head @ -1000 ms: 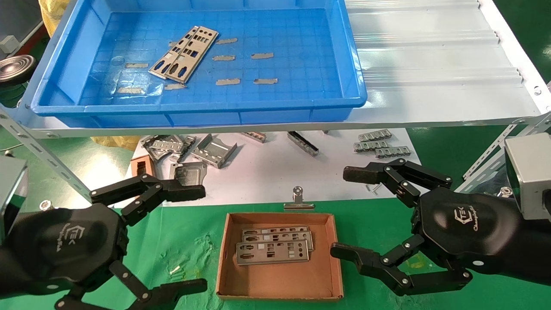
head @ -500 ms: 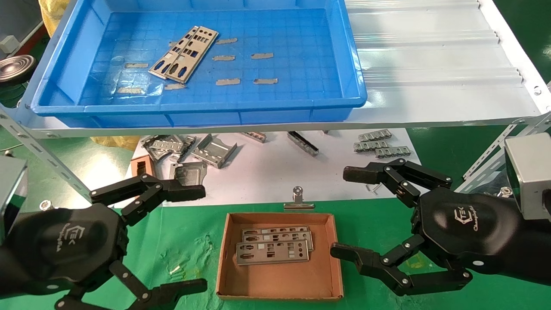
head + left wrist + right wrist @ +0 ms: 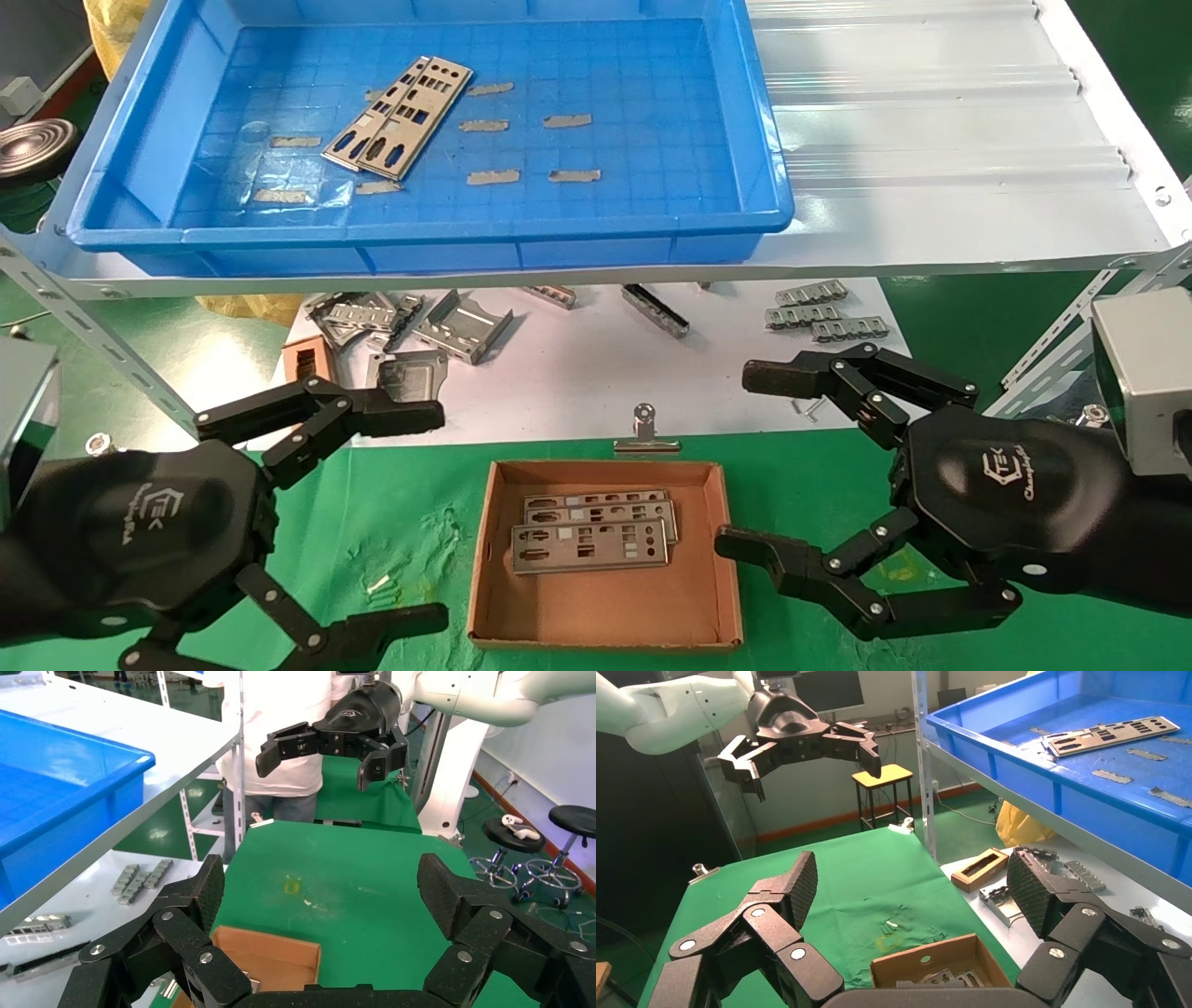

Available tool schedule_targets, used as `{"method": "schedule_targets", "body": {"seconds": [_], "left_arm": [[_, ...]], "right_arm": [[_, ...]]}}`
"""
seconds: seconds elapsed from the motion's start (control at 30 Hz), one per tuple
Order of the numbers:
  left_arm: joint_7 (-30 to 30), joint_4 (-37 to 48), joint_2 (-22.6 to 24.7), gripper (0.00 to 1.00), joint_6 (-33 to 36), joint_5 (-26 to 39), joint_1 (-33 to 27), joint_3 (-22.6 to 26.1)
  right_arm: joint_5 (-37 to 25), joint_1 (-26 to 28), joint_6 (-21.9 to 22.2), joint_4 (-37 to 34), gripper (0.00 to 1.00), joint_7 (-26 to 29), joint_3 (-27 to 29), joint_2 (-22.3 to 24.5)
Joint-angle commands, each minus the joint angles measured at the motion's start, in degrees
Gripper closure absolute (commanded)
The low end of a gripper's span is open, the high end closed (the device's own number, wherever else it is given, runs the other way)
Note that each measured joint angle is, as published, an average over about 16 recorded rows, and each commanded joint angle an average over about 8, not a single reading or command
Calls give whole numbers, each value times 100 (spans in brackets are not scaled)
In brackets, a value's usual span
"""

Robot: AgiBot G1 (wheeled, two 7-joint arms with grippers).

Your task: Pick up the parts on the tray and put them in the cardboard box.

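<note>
Two thin silvery plates (image 3: 399,116) lie side by side on the floor of the blue tray (image 3: 764,158), on the raised shelf; they also show in the right wrist view (image 3: 1112,733). The brown cardboard box (image 3: 605,620) sits on the green mat and holds three more plates (image 3: 589,544). My left gripper (image 3: 424,517) is open and empty left of the box. My right gripper (image 3: 745,461) is open and empty right of the box. Both hover low, well below the tray.
Bent metal brackets (image 3: 461,326), short clip strips (image 3: 819,312) and a tiny brown frame (image 3: 305,359) lie on the white sheet under the shelf. A metal binder clip (image 3: 644,431) sits just behind the box. The shelf's front edge (image 3: 596,273) overhangs them.
</note>
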Motion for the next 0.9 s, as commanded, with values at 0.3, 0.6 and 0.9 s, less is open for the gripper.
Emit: {"method": "schedule_targets", "body": {"seconds": [0.3,0.6,0.9], "left_arm": [[0,0,0,0,0,0,0,0],[0,0,0,0,0,0,0,0],[0,0,0,0,0,0,0,0]], "right_arm": [[0,0,0,0,0,0,0,0],[0,0,0,0,0,0,0,0],[0,0,0,0,0,0,0,0]]}}
